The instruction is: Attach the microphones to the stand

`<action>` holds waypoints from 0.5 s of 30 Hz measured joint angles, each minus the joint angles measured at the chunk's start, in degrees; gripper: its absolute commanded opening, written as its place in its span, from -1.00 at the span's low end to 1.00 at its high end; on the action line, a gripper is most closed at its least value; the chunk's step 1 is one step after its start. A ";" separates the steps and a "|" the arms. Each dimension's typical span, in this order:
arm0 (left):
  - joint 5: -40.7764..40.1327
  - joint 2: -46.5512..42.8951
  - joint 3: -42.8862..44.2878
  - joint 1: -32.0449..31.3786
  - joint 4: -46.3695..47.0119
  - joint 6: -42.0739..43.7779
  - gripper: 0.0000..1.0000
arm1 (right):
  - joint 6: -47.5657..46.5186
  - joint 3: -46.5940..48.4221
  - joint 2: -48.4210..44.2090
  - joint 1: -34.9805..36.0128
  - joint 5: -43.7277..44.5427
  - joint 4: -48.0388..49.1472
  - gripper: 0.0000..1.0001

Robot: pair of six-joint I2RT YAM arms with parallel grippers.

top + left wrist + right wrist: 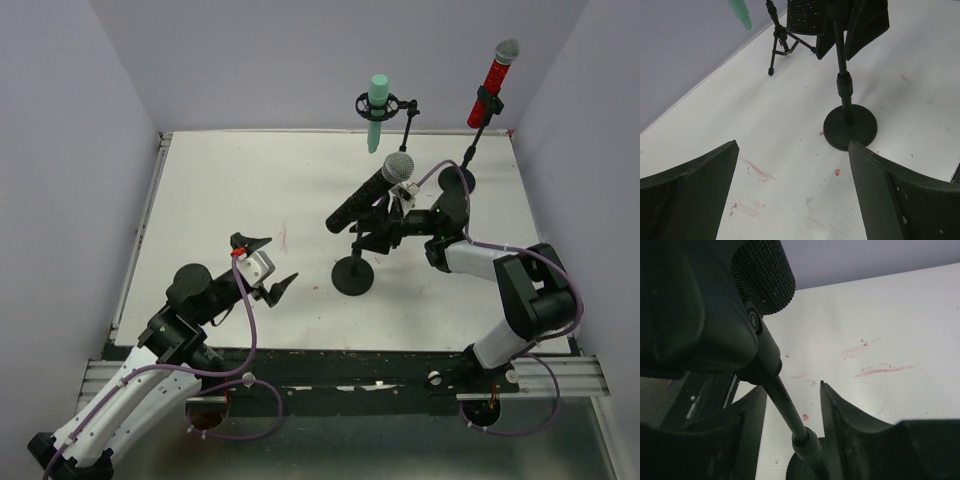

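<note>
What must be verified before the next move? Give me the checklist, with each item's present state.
1. Black microphone sits tilted atop the round-base stand: ok. Whether it is locked in: cannot tell.
2. Right claw astride that stand's pole, fingers apart: ok.
3. Left claw open, empty, away from the stands: ok.
4. Mint-green microphone in its ring mount: ok.
5. Red microphone in its clip: ok.
6. Round-base stand flat on the table: ok.
</note>
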 measured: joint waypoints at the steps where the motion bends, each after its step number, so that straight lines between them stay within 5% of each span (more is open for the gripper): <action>1: 0.00 0.02 0.00 0.00 0.02 0.00 0.97 | 0.63 0.00 0.00 0.15 -0.02 0.85 -0.26; 7: 0.00 0.44 0.00 0.02 0.26 0.02 0.97 | -1.16 0.24 -0.42 0.26 -0.26 1.55 -0.83; 15: 0.00 0.28 0.00 0.07 0.37 0.00 0.97 | -11.13 1.42 -7.28 -3.04 -0.15 -16.72 -0.92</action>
